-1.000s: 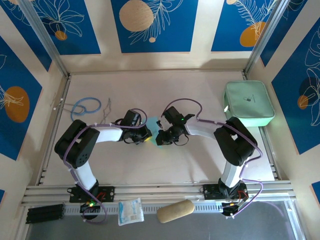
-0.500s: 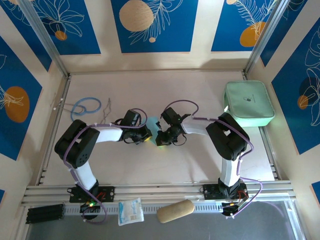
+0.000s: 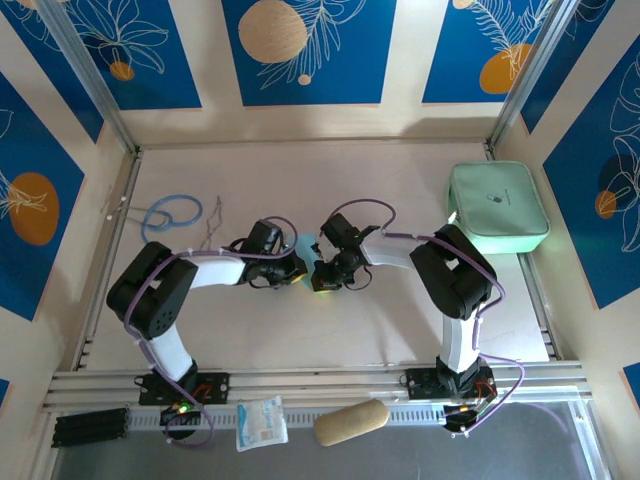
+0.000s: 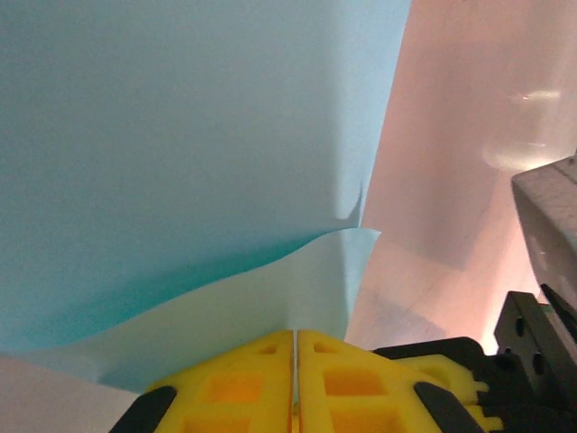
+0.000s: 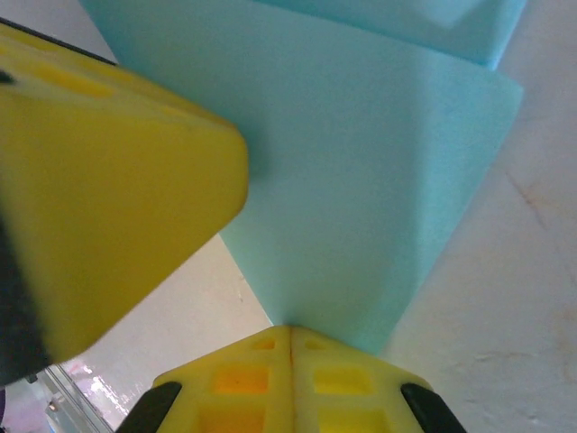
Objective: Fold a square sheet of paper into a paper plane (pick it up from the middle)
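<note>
Thin light-blue paper sheet (image 4: 180, 135), partly folded, at mid-bench (image 3: 400, 180). Left tool over its folded flap, right tool at its corner, both clenched; elbows bent, wrists turned inward, almost touching.

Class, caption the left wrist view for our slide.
Left hand, yellow fingers shut, is over the curled edge of the light-blue paper.

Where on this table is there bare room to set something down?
Free: the far strip of table between the blue cord loop and mint-green case; also the near strip before the rail. Crowded: the centre, where left gripper and right gripper are at the light-blue paper.
</note>
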